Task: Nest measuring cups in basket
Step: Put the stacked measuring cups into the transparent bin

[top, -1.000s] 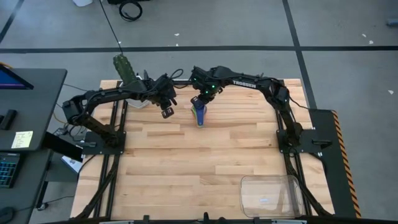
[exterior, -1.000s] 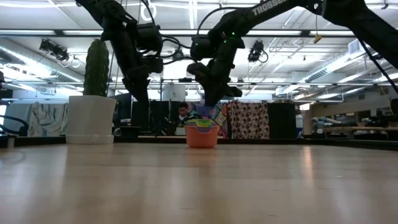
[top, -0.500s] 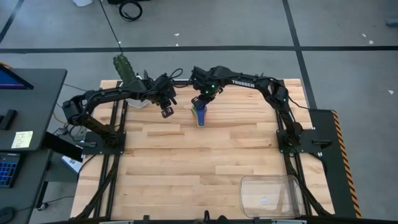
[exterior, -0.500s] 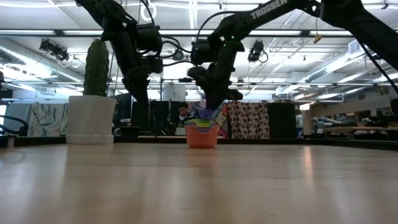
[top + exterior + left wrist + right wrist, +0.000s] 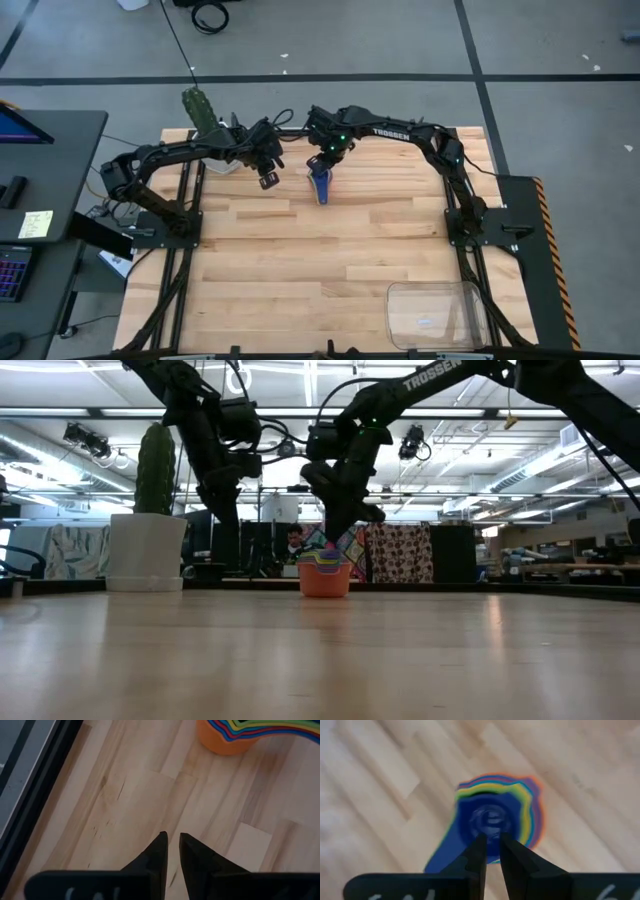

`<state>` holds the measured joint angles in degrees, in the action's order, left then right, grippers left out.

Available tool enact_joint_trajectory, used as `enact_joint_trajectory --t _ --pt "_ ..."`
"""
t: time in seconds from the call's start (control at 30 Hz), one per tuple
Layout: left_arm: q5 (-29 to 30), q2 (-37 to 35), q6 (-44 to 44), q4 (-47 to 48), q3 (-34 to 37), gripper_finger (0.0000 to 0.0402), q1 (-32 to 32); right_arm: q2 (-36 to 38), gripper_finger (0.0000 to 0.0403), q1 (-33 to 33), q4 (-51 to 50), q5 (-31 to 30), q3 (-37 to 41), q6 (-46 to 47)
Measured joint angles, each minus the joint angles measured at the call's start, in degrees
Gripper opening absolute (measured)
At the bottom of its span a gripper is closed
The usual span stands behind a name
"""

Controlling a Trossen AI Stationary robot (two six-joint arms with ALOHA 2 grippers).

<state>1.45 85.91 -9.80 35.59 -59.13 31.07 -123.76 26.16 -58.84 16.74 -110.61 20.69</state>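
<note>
the right gripper (image 5: 490, 851), fingers nearly together and gripping nothing, hangs just above the nested measuring cups (image 5: 492, 820) on the table (image 5: 300, 270). the stack stands well apart from the basket (image 5: 435, 313) (seemingly assembled first). the left gripper (image 5: 170, 852) waits nearby, likewise almost closed and empty.

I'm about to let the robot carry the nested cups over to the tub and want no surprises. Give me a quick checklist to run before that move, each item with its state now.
1. Measuring cups nested in one stack, orange at the bottom: ok.
2. Stack upright on the table: ok.
3. Right gripper over the stack, above the dark blue cup: ok.
4. Right gripper gripping the stack: not ok; its narrow-set fingers hold nothing visible.
5. Left gripper clear of the stack, empty, beside it: ok.
6. Basket empty at the table's near right corner: cannot tell; something small shows through it.
</note>
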Motion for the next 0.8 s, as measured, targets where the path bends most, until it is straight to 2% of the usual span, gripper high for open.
enact_joint_trajectory --t 0.3,0.5,0.7,0.8 --pt "-0.2 0.0 -6.4 0.7 0.0 0.0052 0.0 1.1 0.0041 0.5 -4.4 10.8 0.0 -7.0" --pt "-2.2 0.0 -6.8 0.5 -0.1 0.0052 -0.1 6.6 0.0009 0.1 -15.5 5.1 0.0 -12.3" --pt "-10.2 0.0 -6.3 0.5 -0.1 0.0052 -0.1 12.7 0.0010 -1.1 -27.6 -0.2 0.0 -14.3" --pt "-11.2 0.0 -6.2 0.6 -0.1 0.0052 -0.2 14.8 0.0009 -2.1 -31.5 -0.3 0.2 -16.0"
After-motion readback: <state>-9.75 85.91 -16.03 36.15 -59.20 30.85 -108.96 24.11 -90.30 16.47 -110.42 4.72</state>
